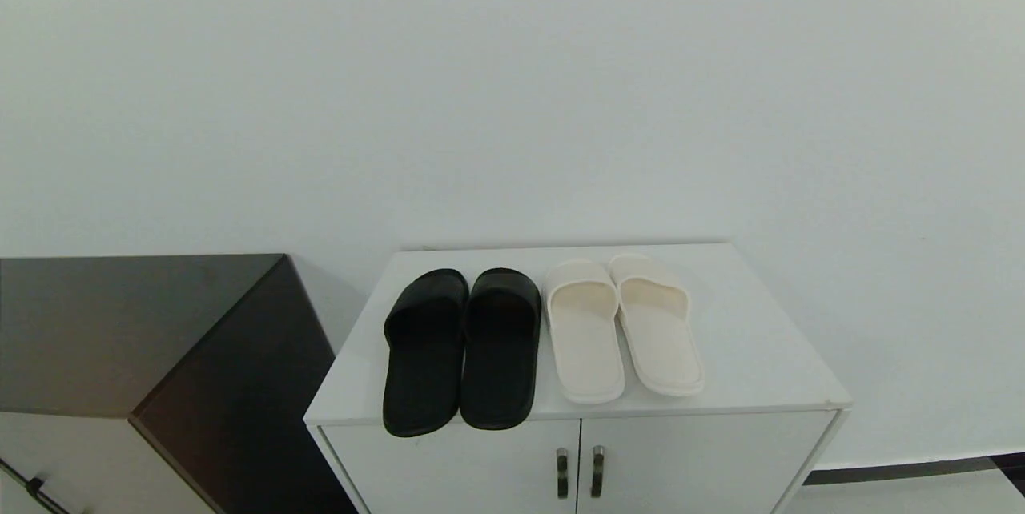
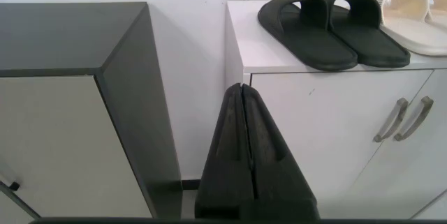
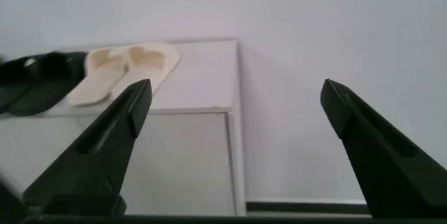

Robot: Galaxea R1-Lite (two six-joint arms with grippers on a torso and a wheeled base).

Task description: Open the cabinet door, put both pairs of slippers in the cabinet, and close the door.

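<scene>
Black slippers [image 1: 460, 350] and cream slippers [image 1: 623, 330] lie side by side atop the closed cabinet [image 1: 697, 450]. Left gripper [image 2: 243, 88] is pressed together, empty; right gripper [image 3: 236, 88] gapes wide, empty.

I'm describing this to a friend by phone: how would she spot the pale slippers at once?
Find the white cabinet standing against the wall. On its top lie two pairs side by side; the pale slippers are the right-hand pair, cream-coloured, unlike the black slippers beside them.
</scene>
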